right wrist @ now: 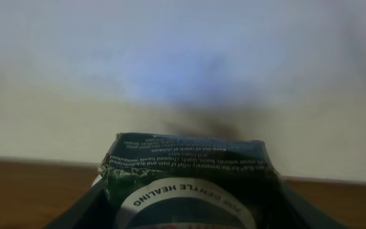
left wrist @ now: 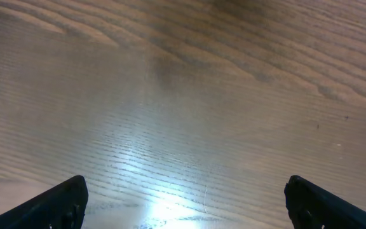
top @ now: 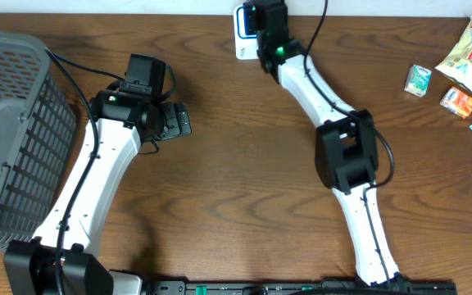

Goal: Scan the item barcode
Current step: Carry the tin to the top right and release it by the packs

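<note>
The right jaws hold the dark green box (right wrist: 186, 159) above the white device (top: 242, 43) — if its code side faces away, no scan comes — and the left jaws stand wide, empty.

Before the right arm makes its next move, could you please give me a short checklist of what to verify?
1. Box held in right end effector: ok.
2. Barcode facing outward: cannot tell.
3. Box by white object: ok.
4. Left end effector open, empty: ok.
5. Basket far from box: ok.
</note>
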Robot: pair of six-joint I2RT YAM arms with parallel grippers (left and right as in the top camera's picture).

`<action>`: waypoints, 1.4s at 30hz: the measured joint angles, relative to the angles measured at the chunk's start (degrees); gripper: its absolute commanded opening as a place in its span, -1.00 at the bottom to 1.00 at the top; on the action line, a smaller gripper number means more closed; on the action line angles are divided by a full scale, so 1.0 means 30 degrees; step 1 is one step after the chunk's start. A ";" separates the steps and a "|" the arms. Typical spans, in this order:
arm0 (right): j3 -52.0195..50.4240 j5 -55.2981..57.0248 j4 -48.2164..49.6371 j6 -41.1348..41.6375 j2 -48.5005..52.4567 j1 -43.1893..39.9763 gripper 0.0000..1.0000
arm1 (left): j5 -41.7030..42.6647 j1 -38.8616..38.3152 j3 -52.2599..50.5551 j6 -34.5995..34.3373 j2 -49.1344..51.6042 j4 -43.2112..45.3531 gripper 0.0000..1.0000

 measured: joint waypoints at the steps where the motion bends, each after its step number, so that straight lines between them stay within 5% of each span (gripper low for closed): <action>1: 0.0000 -0.0007 -0.0546 -0.0015 -0.0415 -0.0189 0.00 | 0.0000 0.0000 0.0000 0.0000 0.0000 -0.0007 0.96; 8: 0.0189 0.0321 -0.7781 -0.0146 -0.3993 -0.3628 -0.02 | 0.0000 0.0000 0.0000 0.0000 0.0000 0.0000 0.95; 20: 0.0175 0.1122 -1.6021 -0.0240 -0.3993 -1.0608 -0.04 | 0.0000 0.0000 0.0000 0.0000 0.0000 -0.0007 0.95; 23: 0.0175 0.1217 -1.7048 -0.0233 -0.3993 -1.1774 0.21 | 0.0000 0.0000 0.0000 0.0000 0.0000 -0.0007 0.95; 27: 0.0175 0.1333 -1.7784 0.0255 -0.3993 -1.3041 0.31 | 0.0000 0.0000 0.0000 0.0000 0.0000 -0.0007 0.95; 34: 0.0175 0.0845 -1.7981 0.1661 -0.3993 -1.4411 0.87 | 0.0000 0.0000 0.0000 0.0000 0.0000 -0.0007 0.95; 42: 0.0160 -0.1654 -1.8586 0.1982 -0.3993 -1.4535 0.98 | 0.0000 0.0000 0.0000 0.0000 0.0000 0.0000 0.95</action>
